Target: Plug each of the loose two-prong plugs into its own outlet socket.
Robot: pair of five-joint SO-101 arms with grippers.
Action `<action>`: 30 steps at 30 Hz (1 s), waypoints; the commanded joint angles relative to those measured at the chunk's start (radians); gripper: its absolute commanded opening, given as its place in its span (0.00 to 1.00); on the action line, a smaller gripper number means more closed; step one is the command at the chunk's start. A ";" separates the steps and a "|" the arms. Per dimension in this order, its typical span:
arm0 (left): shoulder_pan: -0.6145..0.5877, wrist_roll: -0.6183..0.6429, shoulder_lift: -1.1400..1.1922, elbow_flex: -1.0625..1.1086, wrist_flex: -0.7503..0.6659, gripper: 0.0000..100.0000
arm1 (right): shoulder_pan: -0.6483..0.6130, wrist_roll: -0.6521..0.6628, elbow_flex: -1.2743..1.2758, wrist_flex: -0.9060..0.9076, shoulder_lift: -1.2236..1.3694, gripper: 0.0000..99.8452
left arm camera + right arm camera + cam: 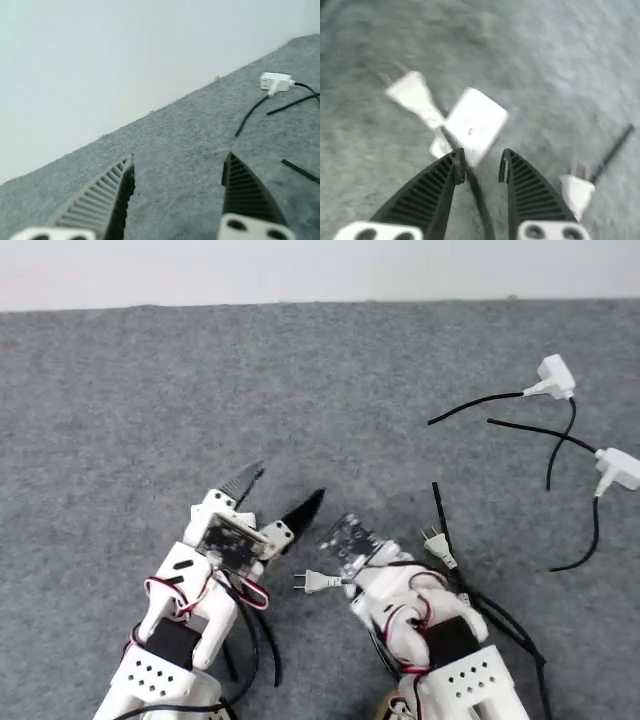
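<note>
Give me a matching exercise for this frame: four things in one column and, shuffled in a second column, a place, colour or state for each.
Things
1. left gripper
2. loose plugs
3. outlet sockets
4. table surface

Descriptions
a. grey, carpet-like
b. white, on black cords, toward the far right of the table
c. open, holding nothing
d. lying flat, one on each side of the right arm

Pairs: 1-c, 2-d, 3-b, 4-a
</note>
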 commanded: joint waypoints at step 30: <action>-0.727 0.434 -0.011 -0.372 0.141 0.28 | -0.054 0.170 -0.028 -0.285 0.226 0.13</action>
